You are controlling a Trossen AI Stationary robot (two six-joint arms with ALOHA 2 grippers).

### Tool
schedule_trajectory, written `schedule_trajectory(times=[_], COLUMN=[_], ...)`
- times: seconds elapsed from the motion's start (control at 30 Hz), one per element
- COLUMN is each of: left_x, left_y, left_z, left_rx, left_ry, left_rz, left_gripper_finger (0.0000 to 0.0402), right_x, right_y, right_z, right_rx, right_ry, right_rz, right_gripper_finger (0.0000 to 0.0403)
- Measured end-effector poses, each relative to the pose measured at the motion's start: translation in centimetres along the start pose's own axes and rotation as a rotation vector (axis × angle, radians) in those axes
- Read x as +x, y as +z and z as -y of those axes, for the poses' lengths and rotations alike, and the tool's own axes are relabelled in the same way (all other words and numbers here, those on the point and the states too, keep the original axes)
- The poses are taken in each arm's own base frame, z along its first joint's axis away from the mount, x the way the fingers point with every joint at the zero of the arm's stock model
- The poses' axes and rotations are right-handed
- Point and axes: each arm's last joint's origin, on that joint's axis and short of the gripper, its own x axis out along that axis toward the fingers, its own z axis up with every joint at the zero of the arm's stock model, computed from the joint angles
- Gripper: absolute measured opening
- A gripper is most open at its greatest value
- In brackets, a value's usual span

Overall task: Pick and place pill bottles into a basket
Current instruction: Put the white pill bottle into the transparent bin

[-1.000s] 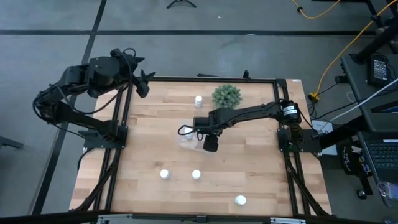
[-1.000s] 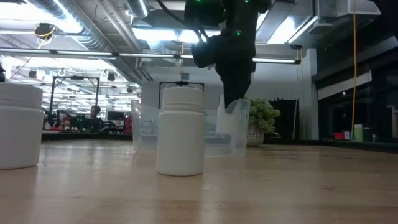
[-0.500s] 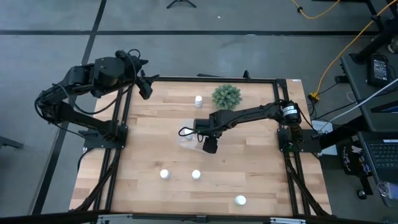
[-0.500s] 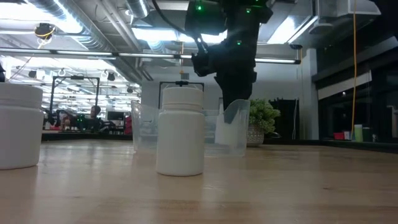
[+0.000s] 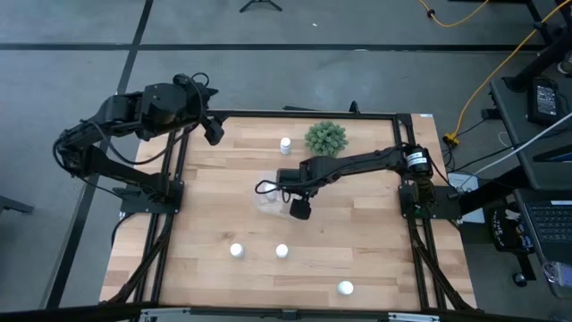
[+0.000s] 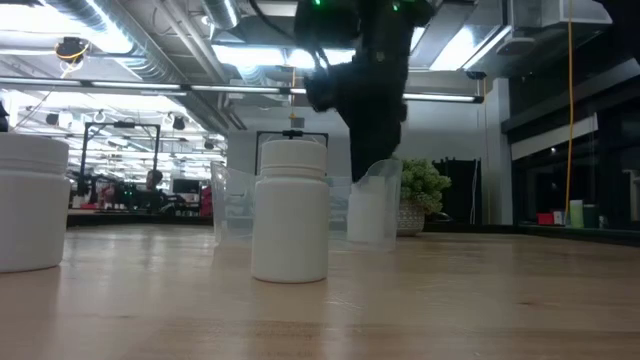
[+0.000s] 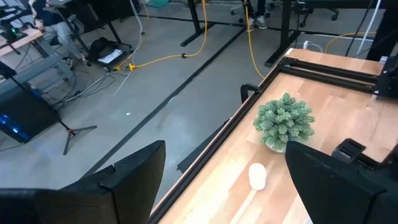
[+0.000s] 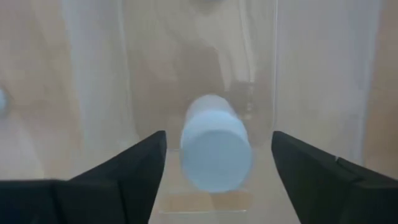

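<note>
High view. The right gripper reaches from the table's right side to the middle of the wooden table, where it stands over the clear basket. The left gripper hangs at the table's far-left corner, away from the work. Four pill bottles stand loose: one far bottle just beside the green spiky plant, two near bottles side by side, and one front bottle near the front edge.

Low view. A foreground bottle stands upright on the boards, with an edge bottle at the picture's left. Behind them the basket rests on the table, the right arm coming down into it beside a basket bottle.

Left wrist view. The left gripper's fingers are spread wide with nothing between them; the plant and the far bottle lie ahead.

Right wrist view. The right gripper's fingers stand apart, released; the basket bottle lies between them, touching neither, inside the basket's clear walls.
</note>
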Motion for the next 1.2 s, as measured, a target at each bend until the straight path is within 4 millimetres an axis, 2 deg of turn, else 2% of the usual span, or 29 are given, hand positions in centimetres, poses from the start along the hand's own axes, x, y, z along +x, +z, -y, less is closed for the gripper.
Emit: schedule_trajectory(times=[0.27, 0.4, 0.5, 0.6, 0.7, 0.83, 0.93, 1.03, 1.2], left_x=[0.0, 0.0, 0.0, 0.1, 0.6, 2.7, 5.4, 8.2, 13.3], left_y=[0.0, 0.0, -0.1, -0.1, -0.2, -1.1, -2.7, -4.5, -7.1], left_z=[0.0, 0.0, 0.1, 0.3, 0.8, 2.3, 3.6, 4.8, 5.6], left_rx=[0.019, 0.034, 0.034, 0.030, 0.034, 0.088, 0.164, 0.224, 0.207], left_ry=[0.000, -0.001, -0.024, -0.080, -0.145, -0.198, -0.238, -0.337, -0.440], left_rz=[0.000, 0.001, -0.007, -0.015, -0.042, -0.123, -0.186, -0.228, -0.239], left_gripper_finger=[0.0324, 0.0324, 0.0324, 0.0324, 0.0324, 0.0324, 0.0324, 0.0324, 0.0324], right_x=[-5.5, -9.5, -13.4, -17.7, -21.3, -25.2, -26.6, -27.0, -25.7], right_y=[2.0, 2.9, 3.0, 2.2, 0.3, -2.5, -4.1, -5.2, -6.3], right_z=[-0.2, 0.2, 0.6, 1.2, 2.1, 3.3, 4.0, 4.3, 4.5], right_rx=[-0.026, -0.064, -0.059, -0.026, -0.002, 0.019, 0.042, 0.090, 0.134], right_ry=[-0.062, -0.206, -0.270, -0.315, -0.387, -0.459, -0.458, -0.436, -0.421], right_rz=[0.084, 0.182, 0.308, 0.441, 0.542, 0.646, 0.706, 0.755, 0.746], right_gripper_finger=[0.0298, 0.0298, 0.0298, 0.0298, 0.0298, 0.0298, 0.0298, 0.0298, 0.0298])
